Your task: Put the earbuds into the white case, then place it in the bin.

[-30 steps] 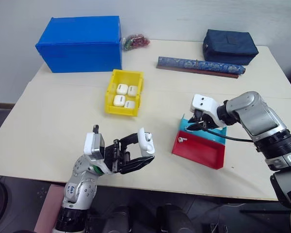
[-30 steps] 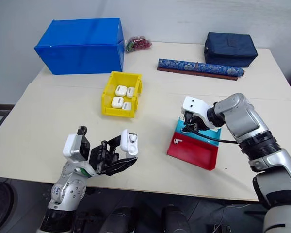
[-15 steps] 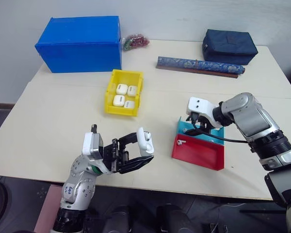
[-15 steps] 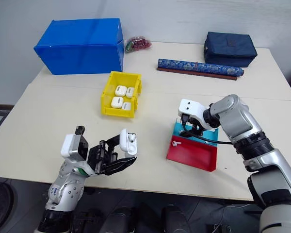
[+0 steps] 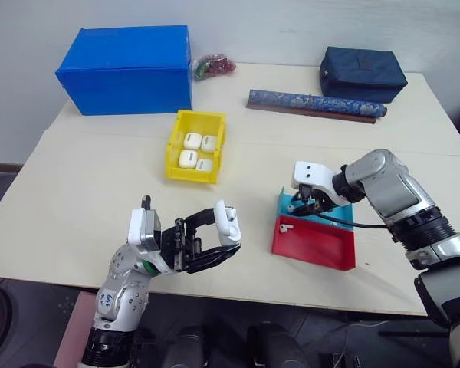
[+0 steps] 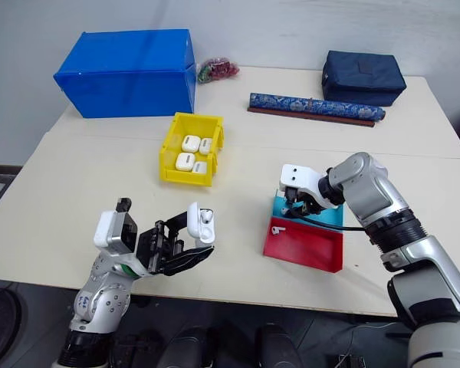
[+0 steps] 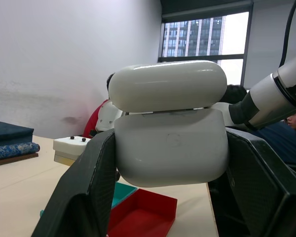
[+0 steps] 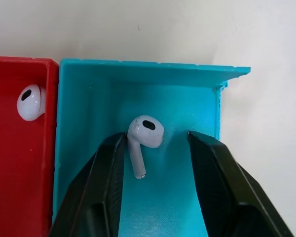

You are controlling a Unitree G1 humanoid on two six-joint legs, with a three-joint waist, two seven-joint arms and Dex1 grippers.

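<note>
Landmark: the red and cyan tray [image 5: 314,244], lying on the pale table [image 5: 77,192] toward its near edge on the robot's right.
Earbud in cyan half: one earbud [image 8: 144,137] lies flat on the floor of the tray's cyan compartment [image 8: 89,148]. Seen from the right wrist, its long axis runs along the gripper's fingers, rounded head toward the cyan back wall and stem end toward the camera; the dark oval port on the head faces up.
Earbud in red half: a second earbud [image 8: 29,101] lies in the tray's red compartment, close to the wall dividing it from the cyan one, dark port up; its stem direction is hard to read.
Right gripper: the right gripper [image 8: 155,148] reaches down into the cyan compartment, its two black fingers [image 8: 103,192] parted on either side of the earbud. One finger is at or just beside the stem, the other stands apart from the head. It has hold of nothing.
White case: the white case [image 7: 170,123] is held above the table's near edge, well to the left of the tray. Its long axis spans the two fingers, and its hinged lid stands ajar.
Left gripper: the left gripper [image 5: 215,241] is closed on the case's two ends.
Bin: the yellow bin [image 5: 176,149] sits well to the left of the tray and farther back, with four more white cases inside.
</note>
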